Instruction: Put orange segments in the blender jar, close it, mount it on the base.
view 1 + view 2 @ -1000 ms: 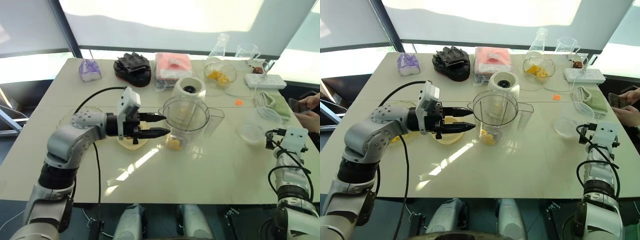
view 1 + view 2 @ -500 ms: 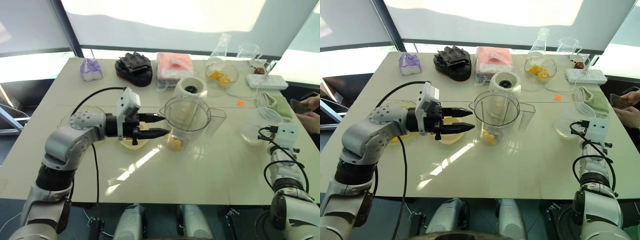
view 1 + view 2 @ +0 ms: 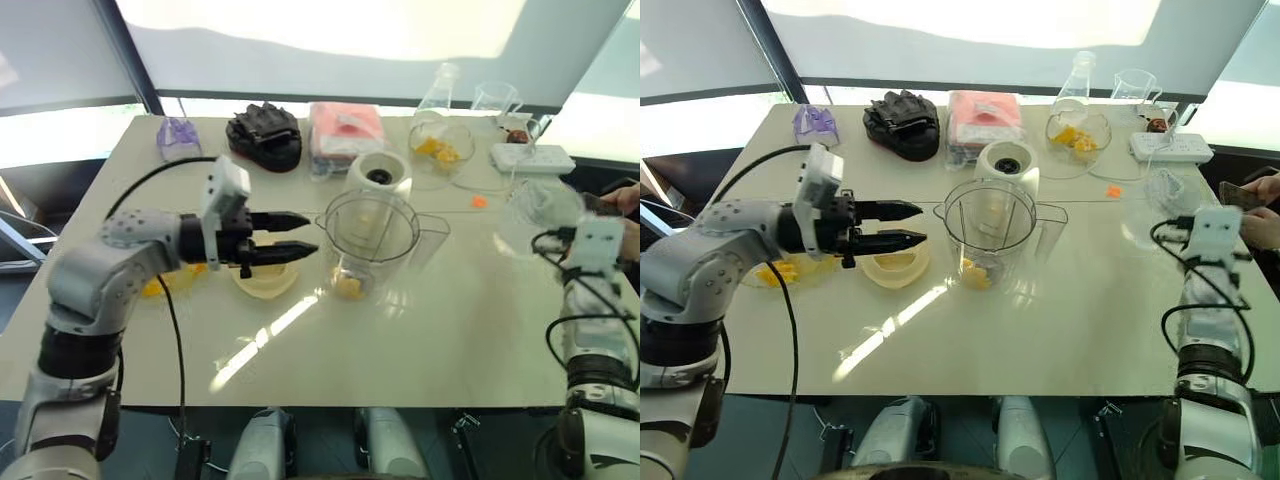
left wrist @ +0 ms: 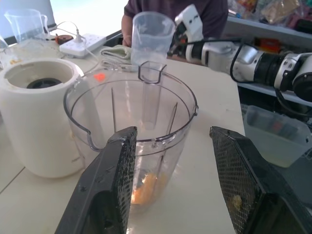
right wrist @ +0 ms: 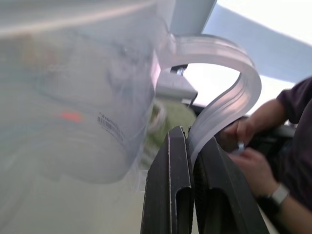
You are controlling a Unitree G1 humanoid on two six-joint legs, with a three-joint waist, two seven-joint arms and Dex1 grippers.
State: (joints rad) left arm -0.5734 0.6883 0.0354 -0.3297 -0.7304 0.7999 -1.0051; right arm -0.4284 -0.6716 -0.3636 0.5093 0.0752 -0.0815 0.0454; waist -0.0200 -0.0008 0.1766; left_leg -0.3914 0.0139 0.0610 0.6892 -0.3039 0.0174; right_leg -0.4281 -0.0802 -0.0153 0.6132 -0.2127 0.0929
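Blender jar [image 3: 372,243] | tabletop [image 3: 400,350] centre, upright, segments inside, base [image 3: 378,178] at its 12 o'clock | stiff, light, slick clear plastic; judged best taken by side handle | left end effector [image 3: 303,235] open at its 9 o'clock | right end effector [image 5: 191,161] clamped on clear cup [image 3: 535,215] handle

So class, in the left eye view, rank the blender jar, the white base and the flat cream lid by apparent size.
1. Blender jar, clearly largest.
2. Base and cream lid: too close to rank; the lid is partly hidden behind the left fingers and sits nearer the camera.
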